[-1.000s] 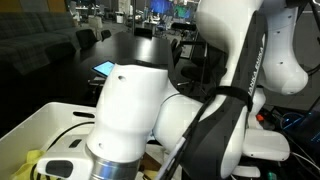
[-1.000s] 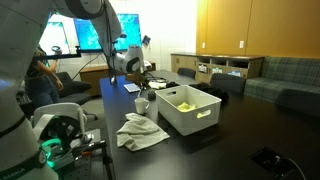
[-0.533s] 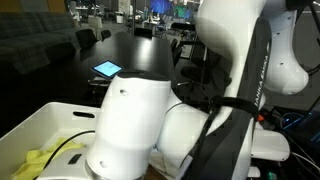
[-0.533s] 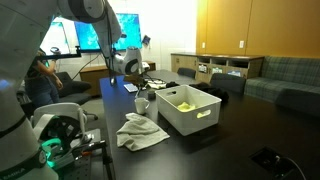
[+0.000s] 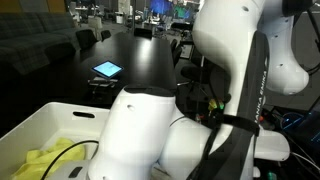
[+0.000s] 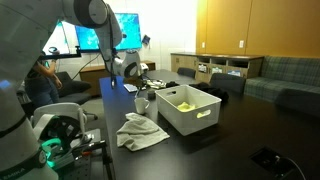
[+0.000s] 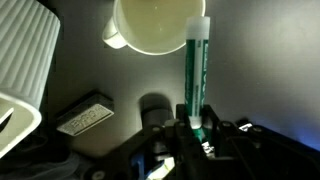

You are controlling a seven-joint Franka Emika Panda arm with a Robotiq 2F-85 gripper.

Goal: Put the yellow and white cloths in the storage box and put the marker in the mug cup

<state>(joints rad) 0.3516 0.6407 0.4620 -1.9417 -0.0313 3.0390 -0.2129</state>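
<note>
In the wrist view my gripper [image 7: 196,113] is shut on the lower end of a green and white marker [image 7: 197,60]. The marker's far end lies beside the rim of a pale mug [image 7: 155,25], on its right. In an exterior view the mug [image 6: 142,103] stands on the dark table next to the white storage box [image 6: 205,118]. A yellow cloth [image 6: 186,102] lies in the box. A white cloth [image 6: 140,132] lies crumpled on the table in front of the mug. The box [image 5: 35,125] and yellow cloth [image 5: 45,160] also show behind my arm.
My arm [image 5: 170,120] fills most of an exterior view. A lit phone [image 5: 105,70] lies on the dark table. The ribbed box wall [image 7: 22,55] and a flat grey eraser [image 7: 85,115] lie to the left in the wrist view. Chairs and desks stand behind.
My arm has moved slightly to the right in the exterior view. The yellow cloth in the box now shows more.
</note>
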